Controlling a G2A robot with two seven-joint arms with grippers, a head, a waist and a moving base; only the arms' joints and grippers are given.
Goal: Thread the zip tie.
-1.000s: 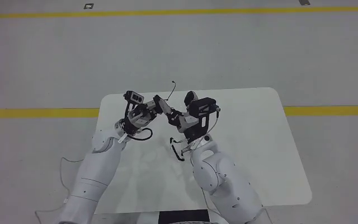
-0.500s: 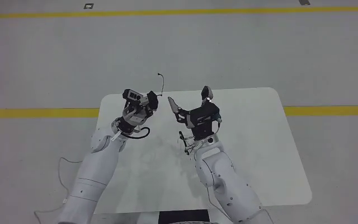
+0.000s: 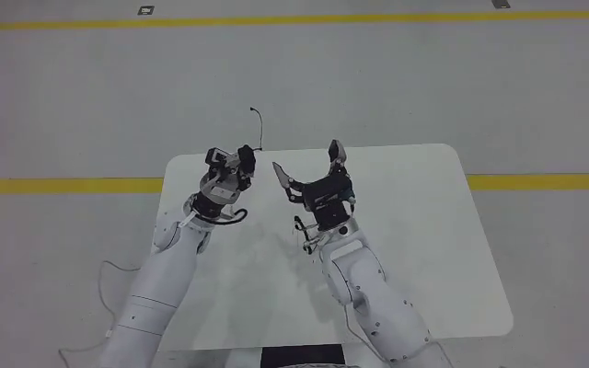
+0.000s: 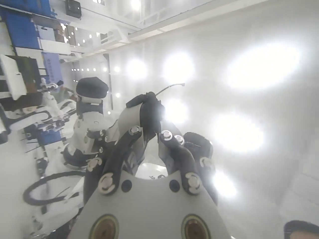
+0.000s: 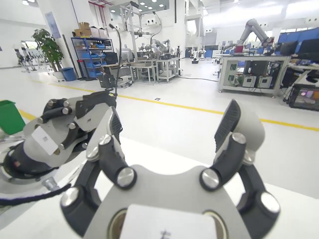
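Note:
A thin black zip tie (image 3: 259,129) stands up from my left gripper (image 3: 247,158), which is shut on its lower part over the table's far left area. The left wrist view has the tie (image 4: 169,87) poking out past the closed fingertips of that gripper (image 4: 149,99), with a small head at its tip. My right gripper (image 3: 306,161) hangs just to the right of it, open, with nothing between its ribbed pads. In the right wrist view the open right gripper (image 5: 174,121) faces the left gripper (image 5: 97,104), and the tie (image 5: 120,50) rises above it.
Both arms hang over the far half of a white table (image 3: 423,239). Grey floor with a yellow line (image 3: 83,185) runs past the table's sides. A green bin (image 5: 8,118) stands on the floor off to one side.
One second ago the two grippers were close together at the tie. The right gripper has since opened and pulled away, and the left gripper has carried the tie to the left.

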